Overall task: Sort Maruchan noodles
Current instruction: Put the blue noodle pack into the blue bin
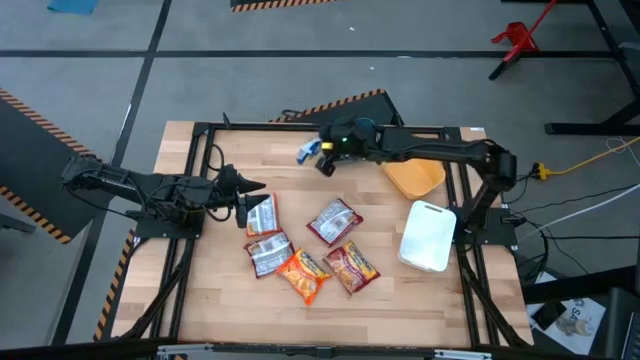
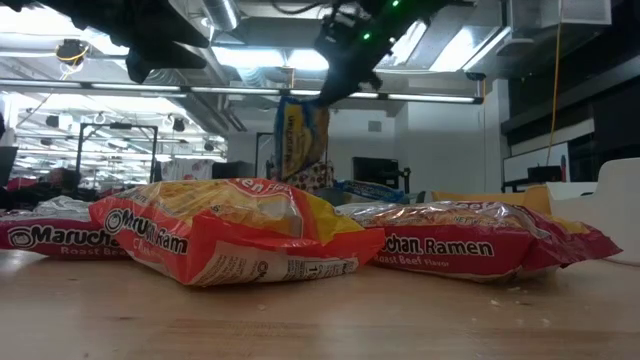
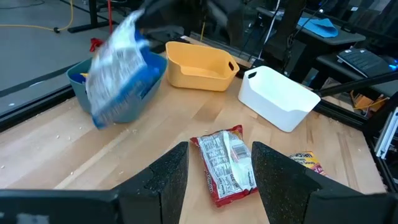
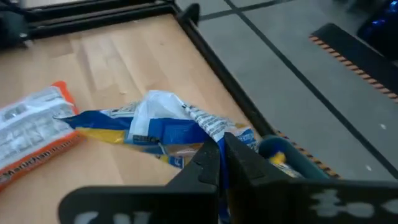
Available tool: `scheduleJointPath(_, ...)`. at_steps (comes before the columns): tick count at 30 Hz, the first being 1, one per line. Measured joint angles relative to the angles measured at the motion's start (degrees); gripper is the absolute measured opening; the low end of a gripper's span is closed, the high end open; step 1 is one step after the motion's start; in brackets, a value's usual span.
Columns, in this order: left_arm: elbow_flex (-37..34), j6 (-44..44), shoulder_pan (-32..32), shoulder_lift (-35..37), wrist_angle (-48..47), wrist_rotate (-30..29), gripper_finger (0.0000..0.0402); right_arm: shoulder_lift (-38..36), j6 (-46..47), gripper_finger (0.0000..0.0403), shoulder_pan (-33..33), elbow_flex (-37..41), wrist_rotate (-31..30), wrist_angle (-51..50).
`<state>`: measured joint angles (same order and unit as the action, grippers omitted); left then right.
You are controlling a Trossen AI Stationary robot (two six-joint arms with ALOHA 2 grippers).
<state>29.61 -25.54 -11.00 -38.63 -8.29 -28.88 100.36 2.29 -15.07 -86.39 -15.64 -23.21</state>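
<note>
A blue-and-yellow Maruchan noodle packet (image 2: 300,135) hangs in the air over the table's far middle, with my right gripper (image 1: 325,157) shut on it. Behind it in the left wrist view stands a teal bin (image 3: 152,81). Several red and orange packets (image 1: 335,220) (image 1: 303,275) lie flat on the wooden table's middle. My left gripper (image 3: 221,180) stands open at the left. It points toward the table's right, above a red-and-silver packet (image 3: 227,165) that lies beyond its fingers. My right gripper pinches the blue-and-yellow packet by one crumpled end (image 4: 208,134) between its two fingers. The fingers come slanting down from the table's right side. The packet hangs below them (image 2: 318,105), lifted clear of the table.
An orange bin (image 1: 415,180) and a white bin (image 1: 428,238) stand at the table's right, below my right arm. A black frame runs along the table's edges (image 1: 200,130). Bare wood shows along the near edge.
</note>
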Motion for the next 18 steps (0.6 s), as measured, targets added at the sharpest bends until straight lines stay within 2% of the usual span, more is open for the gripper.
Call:
scheduleJointPath(7,0.0,0.0,0.0,0.0,0.0,0.0,0.017,-6.0,-4.9,0.0,-3.6,0.0,-5.4,-9.4)
scheduleJointPath(10,0.0,0.1,0.0,0.0,-0.1,0.0,0.017,-8.1,-10.2,0.0,-5.8,0.0,-8.3,-14.6)
scheduleJointPath(15,0.0,0.2,0.0,0.0,0.0,0.0,0.017,-8.5,-17.6,0.0,-9.8,0.0,-10.3,-21.5)
scheduleJointPath(18,0.0,0.2,0.0,0.0,-0.1,0.0,0.017,-7.7,-20.9,0.0,-11.5,0.0,-10.2,-21.9)
